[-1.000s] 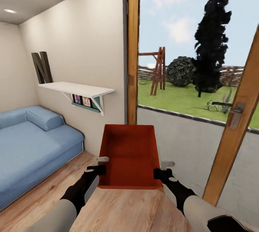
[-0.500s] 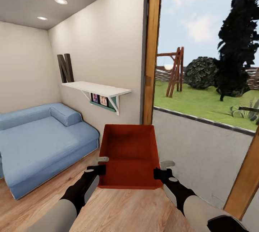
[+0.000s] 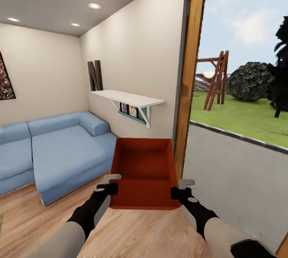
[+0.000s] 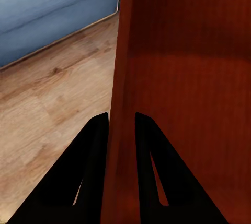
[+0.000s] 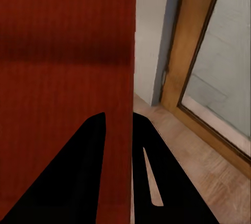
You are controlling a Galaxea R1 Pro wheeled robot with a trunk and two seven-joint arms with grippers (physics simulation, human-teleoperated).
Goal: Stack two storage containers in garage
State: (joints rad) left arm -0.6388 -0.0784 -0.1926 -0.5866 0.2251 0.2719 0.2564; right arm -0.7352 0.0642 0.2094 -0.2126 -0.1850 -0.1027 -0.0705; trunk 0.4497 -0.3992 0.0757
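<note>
Storage container (image 3: 144, 174) is riding in front of me, above the wood floor (image 3: 132, 234) in the living room. I'm pinching its left wall with the left tool (image 3: 107, 189), right wall with the right tool (image 3: 180, 192). Risk: both are thin rim grips, so turning near the door frame (image 3: 188, 73) could clip a corner and twist it loose.

The bin (image 3: 144, 172) hung between both grippers, sofa (image 3: 60, 150) at left, shelf (image 3: 128, 98) behind it, doorway (image 3: 240, 101) at right
</note>
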